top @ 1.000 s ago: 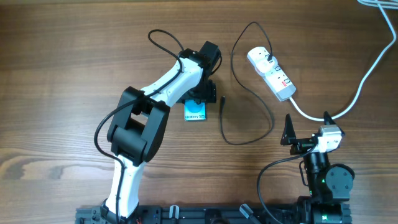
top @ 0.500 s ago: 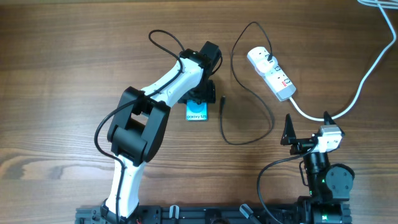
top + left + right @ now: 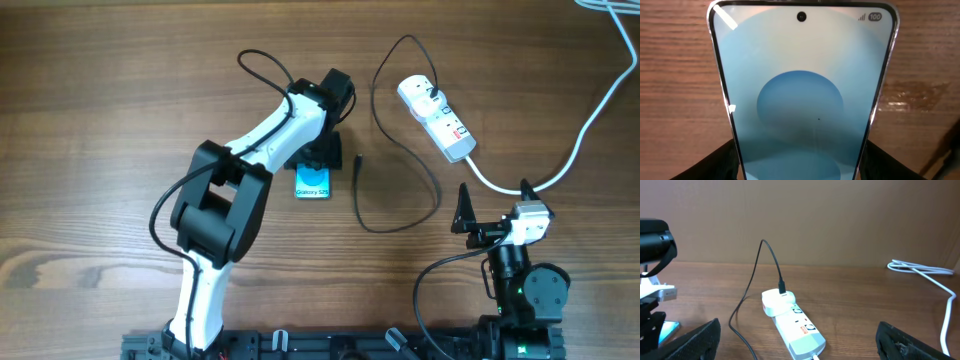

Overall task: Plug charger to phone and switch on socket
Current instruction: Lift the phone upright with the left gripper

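Observation:
The phone (image 3: 313,184) is tilted, its back end raised off the wooden table, with its cyan screen up, and fills the left wrist view (image 3: 800,100). My left gripper (image 3: 324,158) is shut on the phone, one black finger on each long edge (image 3: 800,167). The charger cable (image 3: 437,190) loops from its plug (image 3: 429,95), seated in the white socket strip (image 3: 440,120), to a free connector tip (image 3: 357,160) lying just right of the phone. My right gripper (image 3: 465,208) is open and empty, below the socket. The right wrist view shows its wide-apart fingers (image 3: 797,330), the socket (image 3: 795,325) and the cable (image 3: 771,255).
The thick white cord (image 3: 590,120) runs from the socket's lower end up to the far right corner, and shows in the right wrist view (image 3: 925,270). The left arm's own black cable (image 3: 265,65) loops at the back. Bare wood surrounds everything.
The phone has shifted slightly left and toward the front within the left gripper. The right arm, socket and charger cable have not moved.

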`<state>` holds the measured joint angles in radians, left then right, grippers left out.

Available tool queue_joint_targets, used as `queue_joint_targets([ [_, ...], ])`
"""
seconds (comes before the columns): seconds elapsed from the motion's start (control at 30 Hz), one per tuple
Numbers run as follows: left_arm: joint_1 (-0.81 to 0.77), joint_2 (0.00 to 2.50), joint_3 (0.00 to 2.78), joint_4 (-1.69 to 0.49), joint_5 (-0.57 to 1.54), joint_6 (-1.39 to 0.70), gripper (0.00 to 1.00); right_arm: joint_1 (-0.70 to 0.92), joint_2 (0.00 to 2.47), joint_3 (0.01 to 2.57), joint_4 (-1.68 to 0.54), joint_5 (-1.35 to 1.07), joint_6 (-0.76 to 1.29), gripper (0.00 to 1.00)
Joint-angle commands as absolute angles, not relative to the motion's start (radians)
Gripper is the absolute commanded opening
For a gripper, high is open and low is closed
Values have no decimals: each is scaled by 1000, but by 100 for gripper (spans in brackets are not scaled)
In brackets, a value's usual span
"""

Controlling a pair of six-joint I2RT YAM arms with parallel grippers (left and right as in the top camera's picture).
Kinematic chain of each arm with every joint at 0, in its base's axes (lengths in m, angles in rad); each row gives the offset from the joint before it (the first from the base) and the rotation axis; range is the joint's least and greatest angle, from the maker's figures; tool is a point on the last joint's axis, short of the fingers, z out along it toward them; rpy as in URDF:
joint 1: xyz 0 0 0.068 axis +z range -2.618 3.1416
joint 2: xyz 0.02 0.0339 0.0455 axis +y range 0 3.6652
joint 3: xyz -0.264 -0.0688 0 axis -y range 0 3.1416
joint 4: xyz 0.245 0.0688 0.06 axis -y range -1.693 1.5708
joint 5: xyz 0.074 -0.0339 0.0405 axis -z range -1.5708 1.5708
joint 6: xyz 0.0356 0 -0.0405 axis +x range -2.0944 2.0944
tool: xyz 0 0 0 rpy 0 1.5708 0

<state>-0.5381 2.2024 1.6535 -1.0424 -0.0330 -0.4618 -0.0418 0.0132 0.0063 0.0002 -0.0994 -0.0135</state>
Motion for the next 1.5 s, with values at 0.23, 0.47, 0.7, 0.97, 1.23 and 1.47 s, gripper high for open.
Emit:
queue_joint_targets([
  [0.23,-483,2031,1650,-1067,177,-479,66,-38,11,6,3,-90,-24,100],
  [0.47,-292,2017,1650,-1053,867,-448,62,-38,11,6,3,-90,-24,100],
  [0.7,-136,2017,1650,-1001,1484,-463,62,-38,11,6,3,-90,-24,100],
  [0.97,-47,2017,1650,-1001,1537,-697,62,-38,11,6,3,-90,-24,100],
  [1.23,-7,2017,1650,-1001,1537,-779,63,-38,11,6,45,-77,-71,100],
  [1.47,-7,2017,1650,-997,1537,-780,63,-38,21,6,624,-439,427,100],
])
